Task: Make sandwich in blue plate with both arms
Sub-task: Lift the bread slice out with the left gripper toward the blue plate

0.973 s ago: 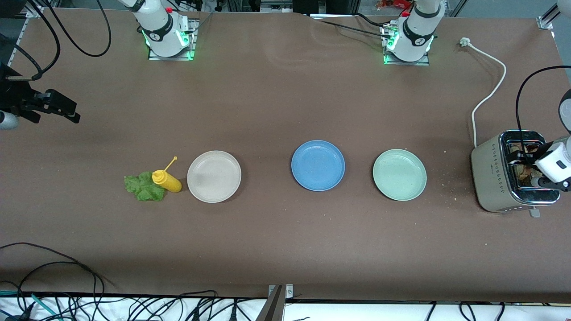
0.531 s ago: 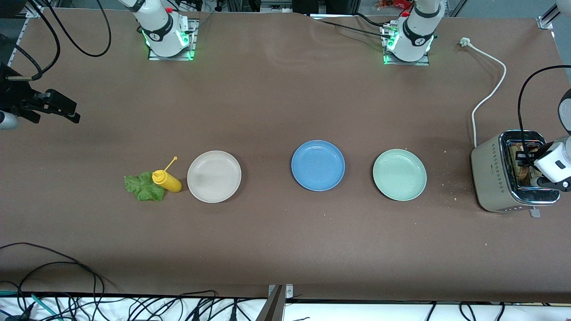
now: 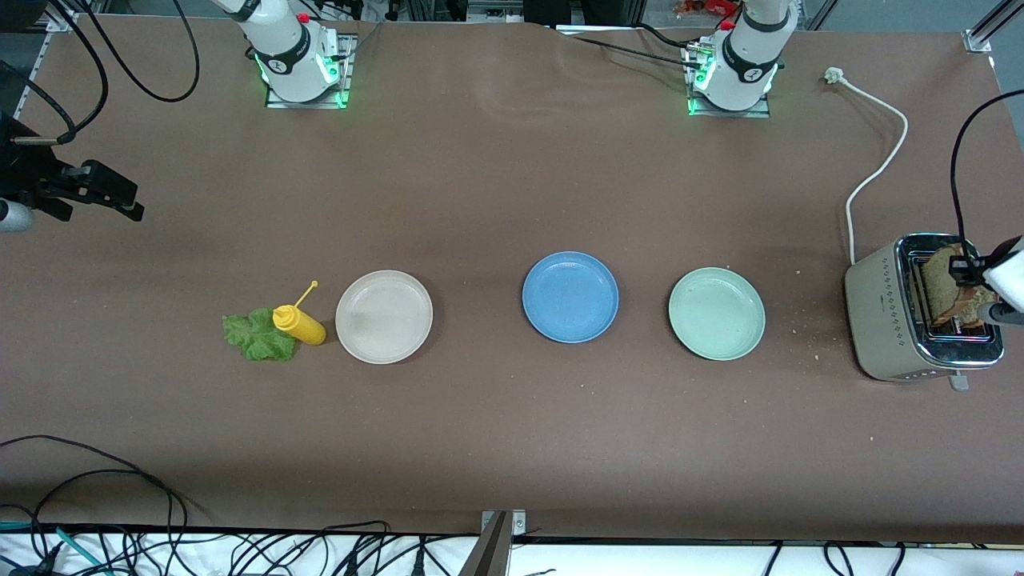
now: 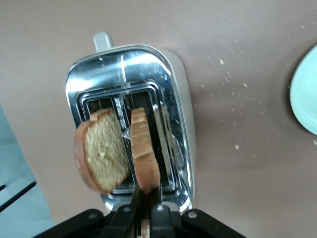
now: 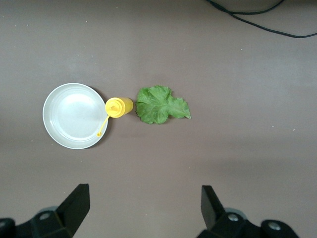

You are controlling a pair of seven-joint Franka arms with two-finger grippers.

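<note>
While clamped by the left gripper [image 4: 143, 210], browned bread slice [image 4: 144, 158] seems upright.

plates: three in a row across the table; blue plate [image 3: 570, 297] in the middle, pale green plate [image 3: 716, 313] toward left arm's end, off-white plate [image 3: 384, 316] toward right arm's end
bottle [image 3: 298, 323]: standing just beside off-white plate, toward right arm's end
lettuce leaf [image 3: 256, 334]: right beside bottle
toaster [image 3: 896, 320]: left arm's end, well apart from pale green plate
bread slices [image 4: 121, 151]: two, over toaster slots
cord [image 3: 878, 160]: runs from toaster toward the bases
</note>
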